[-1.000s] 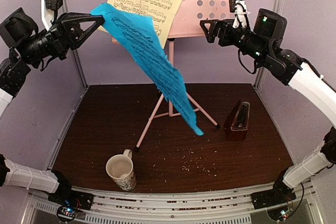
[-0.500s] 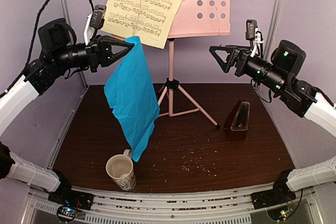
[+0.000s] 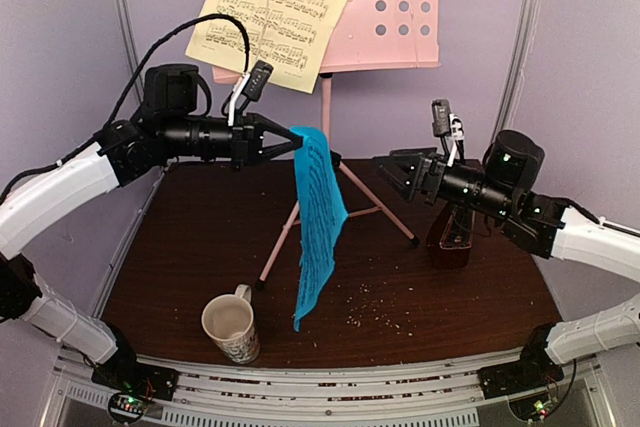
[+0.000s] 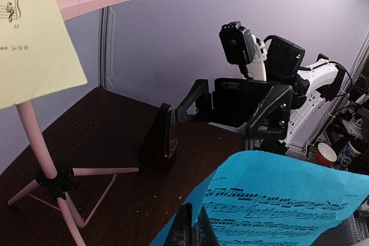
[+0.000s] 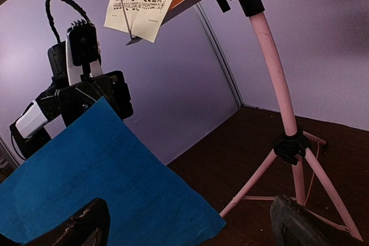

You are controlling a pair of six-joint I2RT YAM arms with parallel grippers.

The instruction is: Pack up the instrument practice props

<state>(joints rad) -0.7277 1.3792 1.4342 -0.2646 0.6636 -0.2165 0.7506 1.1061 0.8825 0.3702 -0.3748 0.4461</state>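
paper first: i am pinching the blue music sheet by its top edge in the left gripper. the jaws are fully closed on the paper, and the sheet is hanging limp and nearly edge-on below the fingers. its lower tip is dangling near the cream mug, and i cannot tell whether it is clearing the table. the yellow sheet is sitting up on the pink stand, and the metronome is standing on the table at the right, partly behind the right arm.

i am reading this step as carrying the blue sheet across so the right gripper can take a second hold. to do it well, i am aiming to keep the pinch firm. i am also wanting to travel slowly, so the paper is not swinging into the stand's legs or the mug, and to offer a free flat edge rather than a fold.

the left arm is reaching in from the left, forearm and wrist almost level, fingers pointing right in front of the stand's pole. the right arm is stretching low from the right, its claw pointing left at the sheet and apart from it, jaws standing wide with nothing between them.
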